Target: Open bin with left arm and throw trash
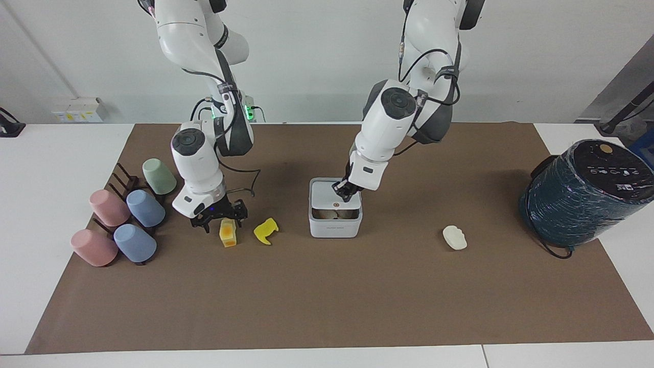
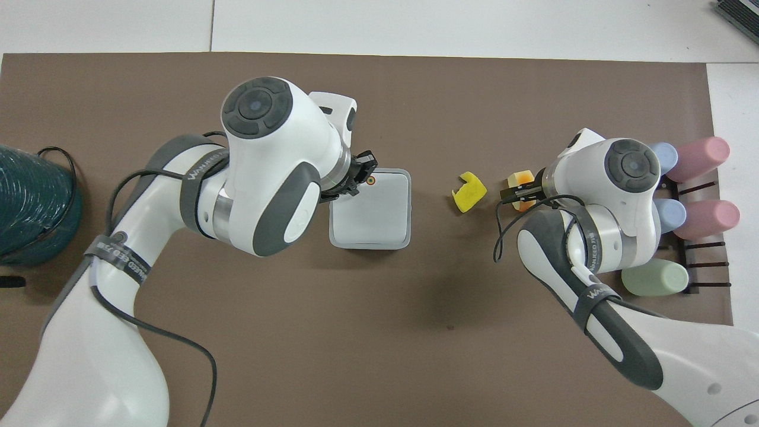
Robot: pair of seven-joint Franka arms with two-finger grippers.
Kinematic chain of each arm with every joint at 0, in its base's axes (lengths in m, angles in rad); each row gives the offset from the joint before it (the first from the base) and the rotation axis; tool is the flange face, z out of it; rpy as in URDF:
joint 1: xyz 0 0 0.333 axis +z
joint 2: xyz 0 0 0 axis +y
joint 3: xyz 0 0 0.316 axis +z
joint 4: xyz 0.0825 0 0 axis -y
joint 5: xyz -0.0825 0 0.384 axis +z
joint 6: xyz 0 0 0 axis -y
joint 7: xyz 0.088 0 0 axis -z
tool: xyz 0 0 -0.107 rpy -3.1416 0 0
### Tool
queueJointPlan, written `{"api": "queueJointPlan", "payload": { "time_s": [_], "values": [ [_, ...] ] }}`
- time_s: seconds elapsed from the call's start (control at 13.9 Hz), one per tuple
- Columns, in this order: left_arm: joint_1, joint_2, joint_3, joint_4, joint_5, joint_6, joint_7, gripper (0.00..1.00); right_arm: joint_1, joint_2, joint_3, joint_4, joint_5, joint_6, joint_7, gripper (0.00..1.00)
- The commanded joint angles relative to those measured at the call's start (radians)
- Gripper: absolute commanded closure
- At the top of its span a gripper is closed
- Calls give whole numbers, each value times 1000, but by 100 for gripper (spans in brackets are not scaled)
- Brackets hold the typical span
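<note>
Judging by how things lie, you are early in the job: the bin (image 1: 335,214) is only just coming open and none of the trash is in it yet. Your left gripper (image 1: 341,191) has its fingers pressed together on the lid (image 1: 333,195), which is tipped up so a dark gap shows under the edge farther from the robots. All three pieces are on the brown mat (image 1: 327,296) covering the table.

Your right gripper (image 1: 218,216) is down low with its fingers spread around the yellow-orange block (image 1: 228,232); whether they touch it I cannot tell. The block has not left the mat. Just beside it, toward the bin, lies the bright yellow scrap (image 1: 265,231), an irregular curled bit. The off-white lump (image 1: 454,237) sits alone toward the left arm's end of the table, between the bin and the dark teal wrapped cylinder (image 1: 582,197).

The bin is a small white square box with rounded corners, mid-table. Its lid carries an orange dot (image 2: 371,181) near the lifted edge.

What is left for you, I reckon: swing the lid fully up, then carry in each piece.

Toward the right arm's end of the table, the pastel cups (image 1: 127,225) lie on their rack.
</note>
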Motion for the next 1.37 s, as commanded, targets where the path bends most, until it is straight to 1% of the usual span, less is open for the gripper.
{"api": "queueJointPlan", "payload": {
  "time_s": [0.0, 0.07, 0.14, 0.22, 0.36, 0.43, 0.5, 0.65, 0.79, 0.94, 1.08, 1.15, 1.3],
  "values": [
    [87, -3, 3, 106, 20, -188, 82, 100, -4, 1, 3, -28, 21, 49, -59, 20],
    [124, -4, 5, 116, 46, -239, 118, 100, -4, 6, 2, -28, 21, 50, -57, 43],
    [161, -9, 2, 126, 78, -274, 157, 100, -4, 6, 3, -25, 21, 44, -57, 78],
    [198, -13, 2, 149, 98, -309, 207, 100, -4, 6, 3, -22, 21, 41, -56, 99],
    [250, -18, 3, 161, 142, -381, 341, 100, -4, 3, 3, -9, 21, 32, -46, 100],
    [276, -27, 3, 161, 167, -397, 397, 100, -4, -6, 3, -2, 21, 20, -46, 100],
    [302, -30, 3, 163, 175, -406, 450, 100, -4, -15, 3, 21, 21, -17, -46, 100],
    [359, -62, 3, 161, 176, -428, 551, 100, -2, -48, 20, 84, 32, -124, -45, 100],
    [396, -90, 3, 161, 176, -464, 660, 100, -2, -71, 43, 144, 109, -196, -19, 100],
    [410, -127, 5, 158, 179, -474, 734, 100, -1, -69, 90, 204, 153, -206, 45, 100],
    [414, -162, 6, 156, 175, -477, 787, 100, 7, -57, 147, 245, 153, -186, 154, 100],
    [430, -180, 5, 155, 173, -486, 807, 100, 27, -55, 161, 247, 153, -165, 199, 100],
    [433, -216, 5, 147, 173, -507, 843, 100, 85, -49, 163, 245, 154, -106, 272, 100]
  ]
}}
